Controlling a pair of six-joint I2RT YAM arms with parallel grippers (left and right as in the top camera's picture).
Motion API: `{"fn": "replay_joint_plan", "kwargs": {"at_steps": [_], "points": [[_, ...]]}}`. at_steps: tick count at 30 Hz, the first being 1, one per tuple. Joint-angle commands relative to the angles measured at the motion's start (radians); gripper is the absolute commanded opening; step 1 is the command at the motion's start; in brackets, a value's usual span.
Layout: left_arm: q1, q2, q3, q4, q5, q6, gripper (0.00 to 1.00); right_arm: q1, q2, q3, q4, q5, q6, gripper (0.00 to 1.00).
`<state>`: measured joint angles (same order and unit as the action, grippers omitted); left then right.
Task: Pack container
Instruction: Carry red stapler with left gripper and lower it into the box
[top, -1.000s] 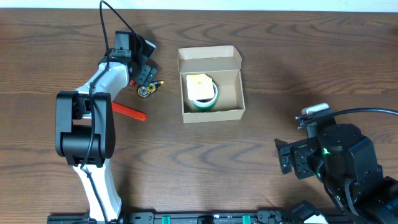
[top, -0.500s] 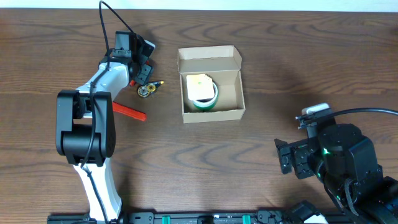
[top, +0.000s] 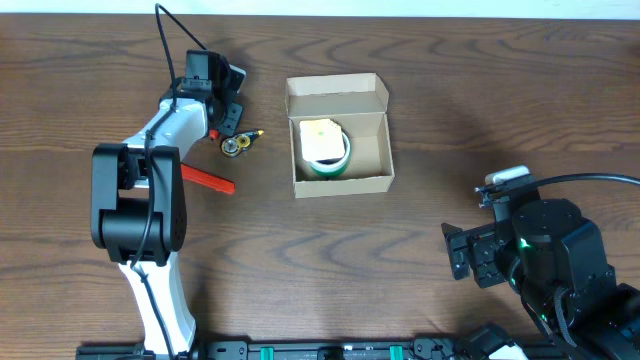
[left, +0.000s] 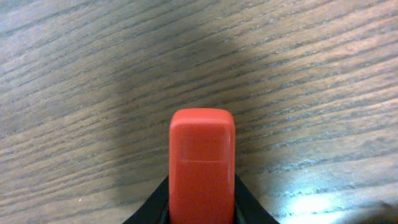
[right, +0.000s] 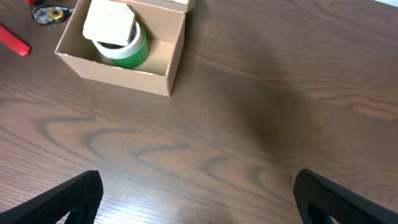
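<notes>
A brown wooden table (top: 450, 120) seen from above, with the container (top: 372, 150), a small tan cardboard box, near the middle and its lid flap standing open at the far edge. A green roll (top: 327, 150) with a pale top fills the box's left half; the right half is bare. My left pincer (top: 228, 105) hangs to the left of the box, well apart from it, and in its own view looks closed on a red block (left: 202, 162) just above the wood. A small black-and-yellow correction tape and a red strip (top: 207, 180) lie close by. My right pincer (right: 199, 198) is spread wide and empty, near the table's front right. I judge the box light, thin-walled and apt to slide or dent, so I would pinch one side wall at its rim, or the flap's free edge.
</notes>
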<state>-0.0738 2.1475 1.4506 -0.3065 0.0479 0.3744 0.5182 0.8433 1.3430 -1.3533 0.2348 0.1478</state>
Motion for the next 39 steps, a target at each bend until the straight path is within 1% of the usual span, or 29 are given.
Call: {"fn": "replay_joint_plan", "kwargs": {"at_steps": [1,2,4,7,11,13,16,19,20,24,27,29,31,35,39], "points": [[0.002,-0.008,0.075,-0.043,-0.018,-0.064,0.17,-0.007,0.0,-0.002,-0.001,0.0,-0.014,0.99],[0.002,-0.021,0.094,-0.063,-0.023,-0.074,0.14,-0.007,0.0,-0.002,-0.001,0.0,-0.014,0.99],[0.001,-0.054,0.143,-0.11,-0.031,-0.095,0.06,-0.007,0.0,-0.002,-0.001,0.0,-0.014,0.99],[-0.002,-0.132,0.212,-0.187,-0.03,-0.167,0.06,-0.007,0.0,-0.002,-0.001,0.0,-0.014,0.99],[-0.029,-0.252,0.249,-0.266,-0.028,-0.279,0.06,-0.007,0.0,-0.002,-0.001,0.0,-0.014,0.99],[-0.063,-0.323,0.249,-0.303,-0.021,-0.329,0.06,-0.007,0.0,-0.002,-0.001,0.0,-0.014,0.99],[-0.148,-0.426,0.249,-0.363,-0.022,-0.389,0.06,-0.007,0.0,-0.002,-0.001,0.0,-0.014,0.99],[-0.258,-0.494,0.249,-0.395,-0.023,-0.474,0.06,-0.007,0.0,-0.002,-0.001,0.0,-0.014,0.99],[-0.298,-0.507,0.249,-0.402,-0.023,-0.52,0.06,-0.007,0.0,-0.002,-0.001,0.0,-0.014,0.99],[-0.452,-0.493,0.245,-0.424,-0.057,-0.711,0.06,-0.007,0.0,-0.002,-0.001,0.0,-0.014,0.99],[-0.539,-0.446,0.229,-0.422,-0.069,-0.823,0.06,-0.007,0.0,-0.002,-0.001,0.0,-0.014,0.99],[-0.591,-0.4,0.22,-0.418,-0.109,-0.893,0.06,-0.007,0.0,-0.002,-0.001,0.0,-0.014,0.99],[-0.627,-0.356,0.22,-0.413,-0.148,-0.941,0.06,-0.007,0.0,-0.002,-0.001,0.0,-0.014,0.99],[-0.687,-0.27,0.22,-0.34,-0.156,-0.969,0.06,-0.007,0.0,-0.002,-0.001,0.0,-0.014,0.99],[-0.722,-0.207,0.22,-0.301,-0.201,-1.038,0.06,-0.007,0.0,-0.002,-0.001,0.0,-0.014,0.99]]}}
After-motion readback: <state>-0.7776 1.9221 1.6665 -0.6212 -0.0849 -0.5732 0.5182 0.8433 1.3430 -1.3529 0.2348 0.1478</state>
